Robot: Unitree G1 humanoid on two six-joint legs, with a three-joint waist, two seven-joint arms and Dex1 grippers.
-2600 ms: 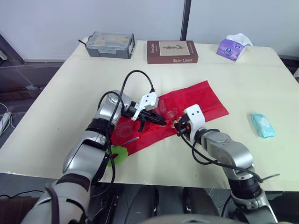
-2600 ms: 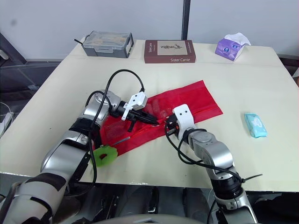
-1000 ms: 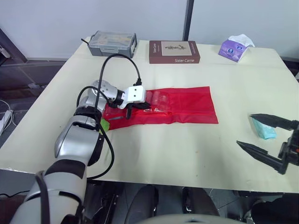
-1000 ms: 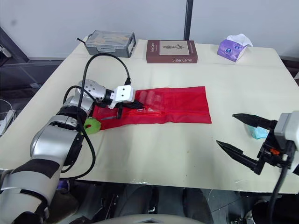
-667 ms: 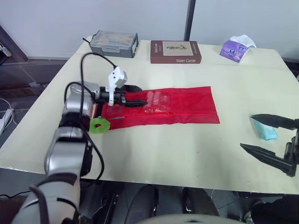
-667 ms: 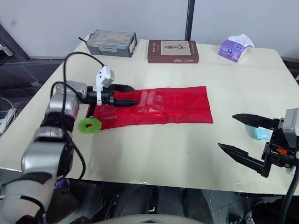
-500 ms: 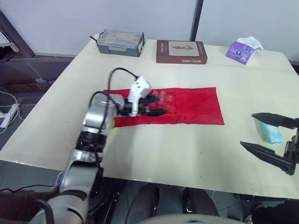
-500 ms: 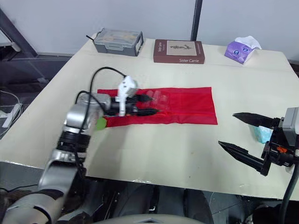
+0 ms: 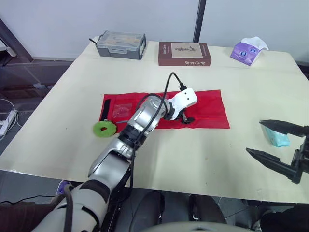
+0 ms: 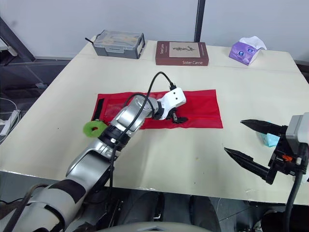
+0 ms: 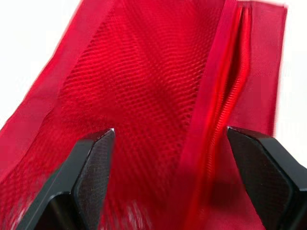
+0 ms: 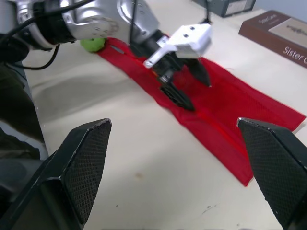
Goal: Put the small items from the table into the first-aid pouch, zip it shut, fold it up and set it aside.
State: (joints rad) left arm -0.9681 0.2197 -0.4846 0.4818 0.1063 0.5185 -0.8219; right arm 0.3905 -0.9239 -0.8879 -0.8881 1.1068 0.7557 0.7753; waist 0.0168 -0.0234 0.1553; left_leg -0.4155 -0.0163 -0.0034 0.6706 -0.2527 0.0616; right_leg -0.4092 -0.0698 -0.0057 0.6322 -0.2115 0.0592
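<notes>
Our left gripper [image 10: 177,118] is spread wide, fingertips down on the red pouch [image 9: 207,104] near its front hem, the arm reaching forward across it. The pouch lies flat in the middle of the table [image 9: 72,96]. Our right gripper [image 10: 233,137], also wide apart, hovers near the right edge beside a blue packet [image 9: 280,140]. A green roll [image 9: 105,128] lies just beside the pouch's left corner. At the far edge, a book [image 9: 183,53] reads "Sister Carrie".
</notes>
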